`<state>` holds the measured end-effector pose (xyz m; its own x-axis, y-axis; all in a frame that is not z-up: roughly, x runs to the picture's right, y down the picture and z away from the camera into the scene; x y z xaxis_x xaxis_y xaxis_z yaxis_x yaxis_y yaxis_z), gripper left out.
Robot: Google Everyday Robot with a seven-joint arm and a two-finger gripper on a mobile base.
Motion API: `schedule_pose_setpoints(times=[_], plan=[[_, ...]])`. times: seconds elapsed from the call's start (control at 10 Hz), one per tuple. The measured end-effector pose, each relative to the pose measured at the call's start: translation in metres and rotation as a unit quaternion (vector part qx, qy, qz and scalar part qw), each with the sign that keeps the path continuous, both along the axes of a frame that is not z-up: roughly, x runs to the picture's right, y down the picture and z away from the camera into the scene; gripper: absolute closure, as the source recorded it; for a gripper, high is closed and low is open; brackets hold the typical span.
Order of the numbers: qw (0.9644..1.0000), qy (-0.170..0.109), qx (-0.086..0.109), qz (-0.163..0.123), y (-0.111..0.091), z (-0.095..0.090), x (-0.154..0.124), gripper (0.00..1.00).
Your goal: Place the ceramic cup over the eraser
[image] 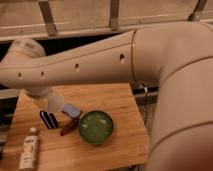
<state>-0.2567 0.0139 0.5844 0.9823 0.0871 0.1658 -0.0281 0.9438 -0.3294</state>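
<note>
The arm reaches across the view from the right, and its wrist ends at the left over the wooden table [120,105]. My gripper [50,99] sits under the wrist, mostly hidden by the arm, and holds the off-white ceramic cup [56,103] well above the table. The eraser [48,119], a black block with white stripes, stands on the table below and left of the cup, apart from it.
A flat blue pad [71,110] lies right of the eraser, with a dark reddish stick [68,127] beneath it. A green bowl [95,127] sits mid-table. A white labelled bottle [29,149] lies at the front left. The table's right edge is near the robot body.
</note>
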Motion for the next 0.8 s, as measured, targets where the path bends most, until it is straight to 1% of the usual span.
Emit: schedule_pose_setpoints(times=[0.1, 0.2, 0.3, 0.4, 0.5, 0.8], plan=[[0.9999, -0.008, 0.003, -0.007, -0.009, -0.002, -0.012, 1.0], [0.9998, -0.015, 0.003, -0.014, -0.016, -0.001, -0.022, 1.0], [0.9996, -0.02, 0.002, -0.02, -0.019, 0.004, -0.029, 1.0], [0.9993, -0.025, -0.001, -0.03, -0.018, 0.012, -0.038, 1.0], [0.9987, -0.028, -0.007, -0.042, -0.011, 0.024, -0.046, 1.0], [0.9967, -0.02, -0.03, -0.073, 0.011, 0.058, -0.051, 1.0]])
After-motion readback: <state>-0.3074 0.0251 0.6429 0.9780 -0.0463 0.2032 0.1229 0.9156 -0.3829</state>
